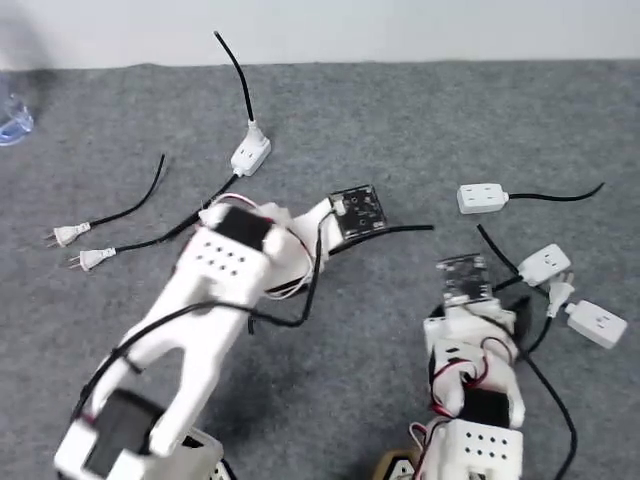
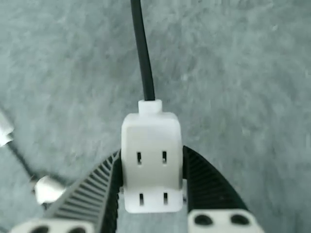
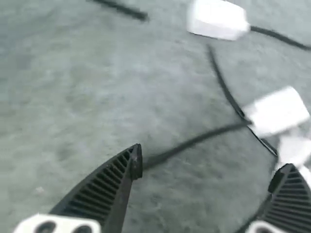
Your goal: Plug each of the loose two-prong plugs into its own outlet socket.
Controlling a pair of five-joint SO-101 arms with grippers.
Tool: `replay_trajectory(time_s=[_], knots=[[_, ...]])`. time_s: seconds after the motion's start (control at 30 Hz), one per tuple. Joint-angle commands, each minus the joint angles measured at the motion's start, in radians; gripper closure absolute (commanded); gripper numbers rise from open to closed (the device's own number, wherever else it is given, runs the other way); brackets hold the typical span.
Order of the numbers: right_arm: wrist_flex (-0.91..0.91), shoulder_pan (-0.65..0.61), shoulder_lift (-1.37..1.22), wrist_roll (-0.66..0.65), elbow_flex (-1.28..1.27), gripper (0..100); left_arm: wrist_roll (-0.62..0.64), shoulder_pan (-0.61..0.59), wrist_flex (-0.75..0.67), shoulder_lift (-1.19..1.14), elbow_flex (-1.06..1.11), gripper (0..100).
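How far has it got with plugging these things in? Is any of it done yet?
One plug looks plugged in already, at the back left. One loose plug and another plug lie on the carpet, prongs bare. In hand: the left gripper is closed on one outlet socket. The right gripper is open above the carpet near another socket. Left to do: seating every loose plug.

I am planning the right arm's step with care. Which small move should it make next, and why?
Probably shift the right gripper sideways until the white plug lies between its open fingers. The plug sits beside one finger, not between them, and the left gripper holds an outlet socket ready to receive it.
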State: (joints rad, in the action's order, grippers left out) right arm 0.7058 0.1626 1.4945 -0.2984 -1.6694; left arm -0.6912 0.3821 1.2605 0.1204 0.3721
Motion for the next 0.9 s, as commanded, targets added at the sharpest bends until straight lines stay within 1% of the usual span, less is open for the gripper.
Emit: replay_trajectory(time_s=[0.0,0.13,0.27,0.4,0.53,0.6,0.67,0.77,0.87], knots=[[-0.033,0.071,0.012,0.061,0.064,59.3,0.031,0.021,-0.121,-0.135,-0.007,99],[-0.035,0.085,0.012,0.069,0.066,59.3,0.031,0.072,-0.189,-0.276,-0.008,99],[-0.036,0.085,0.012,0.066,0.066,59.3,0.032,0.144,-0.242,-0.359,-0.015,99],[-0.036,0.082,0.012,0.066,0.066,59.3,0.032,0.180,-0.242,-0.350,-0.027,99],[-0.036,0.081,0.012,0.066,0.066,59.3,0.032,0.181,-0.238,-0.350,-0.027,99],[-0.038,0.081,0.012,0.066,0.066,59.3,0.026,0.184,-0.213,-0.354,-0.027,97],[-0.038,0.081,0.012,0.066,0.066,59.3,0.026,0.184,-0.167,-0.351,-0.030,91],[-0.038,0.081,0.012,0.066,0.066,59.3,0.026,0.183,-0.126,-0.345,-0.033,79],[-0.038,0.081,0.012,0.066,0.066,59.3,0.028,0.183,-0.094,-0.345,-0.068,72]])
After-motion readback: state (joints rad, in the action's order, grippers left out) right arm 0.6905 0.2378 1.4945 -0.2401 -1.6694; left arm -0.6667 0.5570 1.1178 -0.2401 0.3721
